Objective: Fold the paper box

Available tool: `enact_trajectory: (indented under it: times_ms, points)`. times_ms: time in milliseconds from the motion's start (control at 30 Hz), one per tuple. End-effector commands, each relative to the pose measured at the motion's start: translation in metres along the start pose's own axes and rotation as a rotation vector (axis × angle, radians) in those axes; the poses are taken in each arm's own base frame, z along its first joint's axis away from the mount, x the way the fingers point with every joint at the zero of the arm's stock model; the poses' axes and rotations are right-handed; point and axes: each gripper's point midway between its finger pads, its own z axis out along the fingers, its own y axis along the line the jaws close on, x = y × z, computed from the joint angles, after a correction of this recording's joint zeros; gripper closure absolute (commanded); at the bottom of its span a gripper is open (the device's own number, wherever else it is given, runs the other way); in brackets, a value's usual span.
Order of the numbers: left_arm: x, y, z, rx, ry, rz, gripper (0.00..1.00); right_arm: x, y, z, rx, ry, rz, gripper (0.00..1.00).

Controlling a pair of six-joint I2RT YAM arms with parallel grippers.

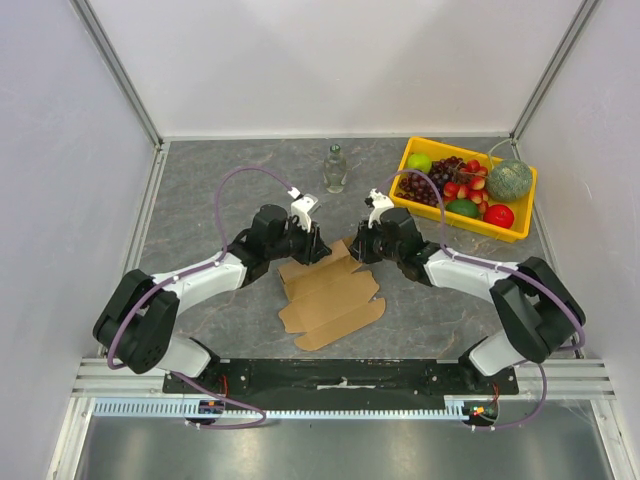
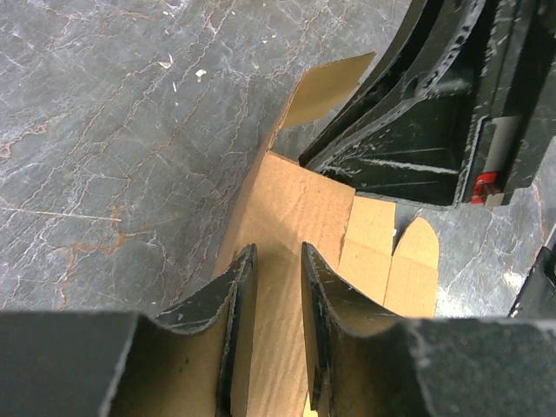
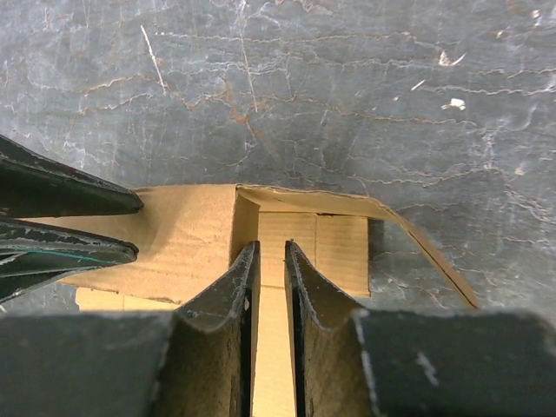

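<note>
1. The paper box [image 1: 328, 292] lies on the bench [image 1: 200, 190] as a partly folded brown cut-out, with a wall already up and its front panels still flat. Its far edge sits right at both sets of fingers, and the rest spreads back toward the arm bases.
2. Your left fingers [image 2: 243, 274] stand narrowly apart with cardboard showing in the gap. They are not pinching a panel.
3. Your right fingers [image 3: 246, 269] look much the same: a slim gap, cardboard inside it, but the grip unclear. Just ahead of their tips a panel is creased upward, and a flap curls away to their right.
4. The two sets meet almost tip to tip over that edge. This is probably so one can steady the box while the other raises a wall.
5. The cardboard is matte and faintly ribbed, with scored fold lines and rounded tabs. It should bend cleanly at the creases, though it may slide on the smooth, veined grey bench.
</note>
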Motion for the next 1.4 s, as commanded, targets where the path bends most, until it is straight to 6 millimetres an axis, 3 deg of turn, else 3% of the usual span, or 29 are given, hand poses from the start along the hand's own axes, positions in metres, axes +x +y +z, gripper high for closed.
enact_trajectory:
  times_ms: [0, 633, 1000, 1367]
  points:
    - [-0.003, 0.000, -0.001, -0.005, -0.012, 0.048, 0.67, -0.010, 0.018, 0.006, -0.095, -0.024, 0.015, 0.77]
    - [0.004, -0.004, 0.001, 0.003, 0.005, 0.053, 0.68, 0.005, 0.044, 0.000, -0.383, -0.052, 0.332, 0.80]
    - [0.014, -0.009, -0.002, 0.007, 0.020, 0.069, 0.69, -0.003, 0.052, -0.014, -0.540, -0.102, 0.458, 0.82]
    - [0.022, -0.017, 0.002, 0.020, 0.039, 0.083, 0.70, -0.011, 0.055, -0.018, -0.588, -0.125, 0.485, 0.83]
